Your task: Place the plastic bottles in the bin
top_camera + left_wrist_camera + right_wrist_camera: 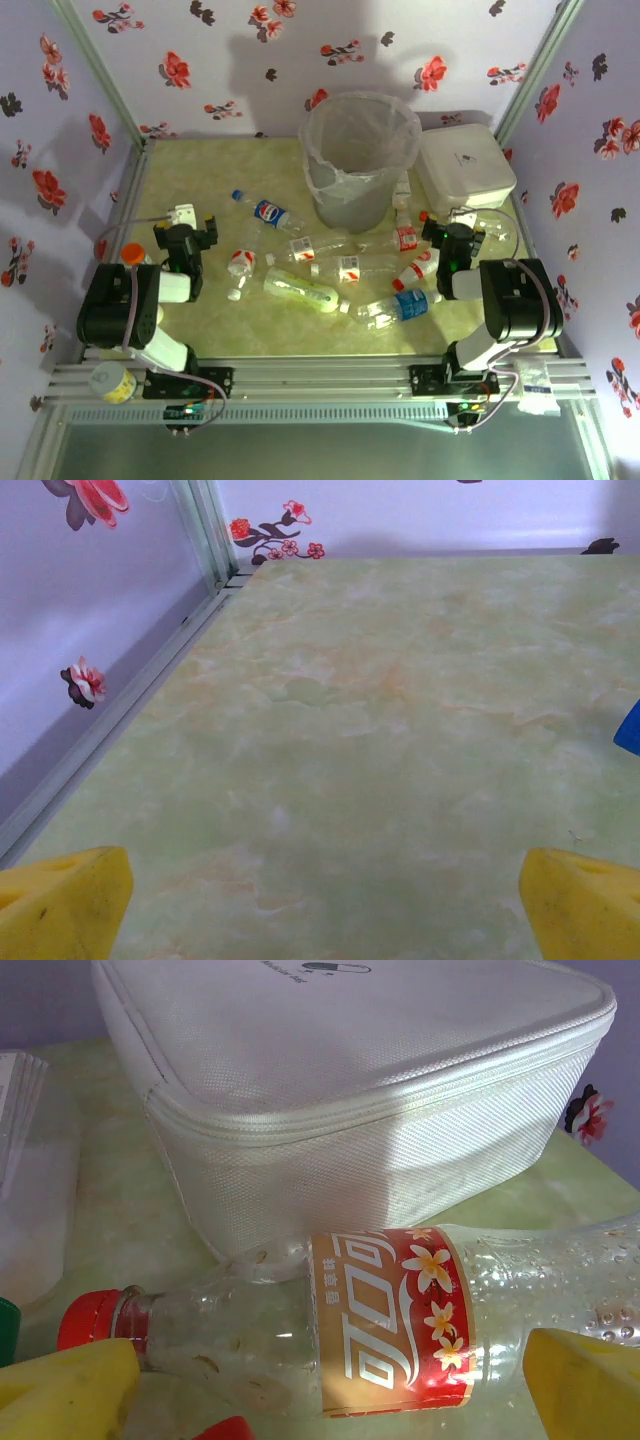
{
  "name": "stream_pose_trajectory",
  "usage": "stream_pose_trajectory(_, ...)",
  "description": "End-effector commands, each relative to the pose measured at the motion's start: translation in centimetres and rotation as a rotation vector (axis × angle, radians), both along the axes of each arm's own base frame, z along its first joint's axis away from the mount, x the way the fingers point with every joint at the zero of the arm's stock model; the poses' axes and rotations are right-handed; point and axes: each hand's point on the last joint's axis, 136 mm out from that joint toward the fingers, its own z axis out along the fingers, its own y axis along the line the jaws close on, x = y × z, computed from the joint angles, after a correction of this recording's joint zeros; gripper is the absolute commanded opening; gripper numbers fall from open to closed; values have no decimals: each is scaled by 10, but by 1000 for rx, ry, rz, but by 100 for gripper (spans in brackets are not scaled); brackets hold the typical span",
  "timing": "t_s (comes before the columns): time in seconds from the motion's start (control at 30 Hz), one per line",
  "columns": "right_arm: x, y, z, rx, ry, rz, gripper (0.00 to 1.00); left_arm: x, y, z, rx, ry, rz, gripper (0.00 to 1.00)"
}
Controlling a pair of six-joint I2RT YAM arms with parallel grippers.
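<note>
The big round bin [360,150] stands at the back of the table [200,330], beside a white zip case [465,170]. The plastic bottles [300,290] lie on the table in front of it. The left gripper [320,910] is wide open over bare table. The right gripper [454,234] is open too, with a red-label bottle [390,1310] lying by its yellow pads [60,1390].

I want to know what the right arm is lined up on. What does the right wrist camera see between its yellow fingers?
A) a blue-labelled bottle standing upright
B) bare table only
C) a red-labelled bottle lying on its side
C: the clear red-labelled bottle lies on its side across the open right gripper, in front of the white box.
</note>
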Motion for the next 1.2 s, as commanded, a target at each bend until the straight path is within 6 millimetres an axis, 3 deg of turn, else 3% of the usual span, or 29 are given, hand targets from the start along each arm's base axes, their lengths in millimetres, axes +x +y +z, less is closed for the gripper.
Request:
stream_pose_trajectory(0.0,5,-1,7,15,-24,-2,99,-1,1,0,9,-7,3,100)
stream_pose_trajectory(0.97,4,-3,10,16,-32,-17,99,3,4,-2,-41,12,-32,100)
stream_pose_trajectory(1.03,4,-4,25,19,-35,-23,99,0,3,9,-38,7,-35,100)
stream_pose_trajectory(1.17,-8,-8,68,57,109,-65,99,-21,-4,68,-81,-23,-17,100)
